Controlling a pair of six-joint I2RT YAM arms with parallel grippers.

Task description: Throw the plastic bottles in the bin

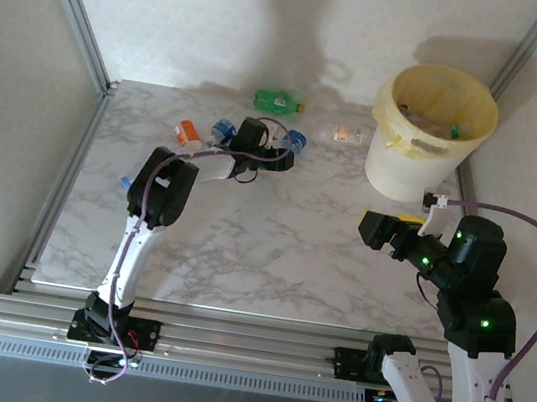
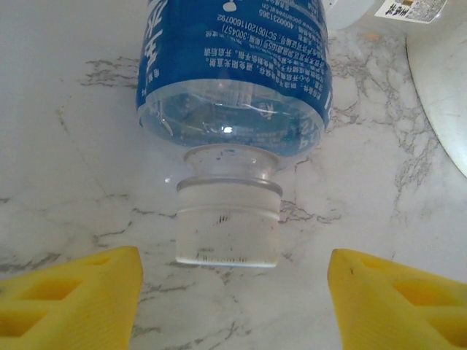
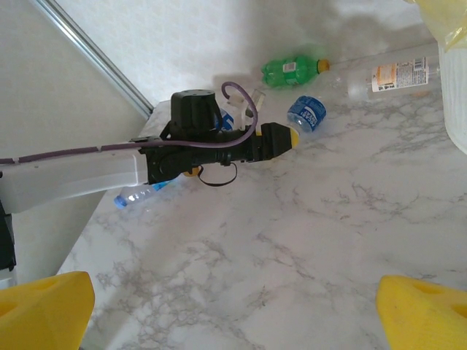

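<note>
As the blue-labelled bottle lies on the surface ahead of the nearer left end effector, cap toward it and long axis pointing away, the spread fingers flank the cap without touching, the right end effector likewise spread.

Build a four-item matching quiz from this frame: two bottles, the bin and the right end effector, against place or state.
1 green bottle
2 blue-label bottle in the left wrist view
3 bin
4 right end effector

A open, nothing held
B far right, yellow liner
C lying by the back wall
D cap toward the camera

Pairs: 1-C, 2-D, 3-B, 4-A
</note>
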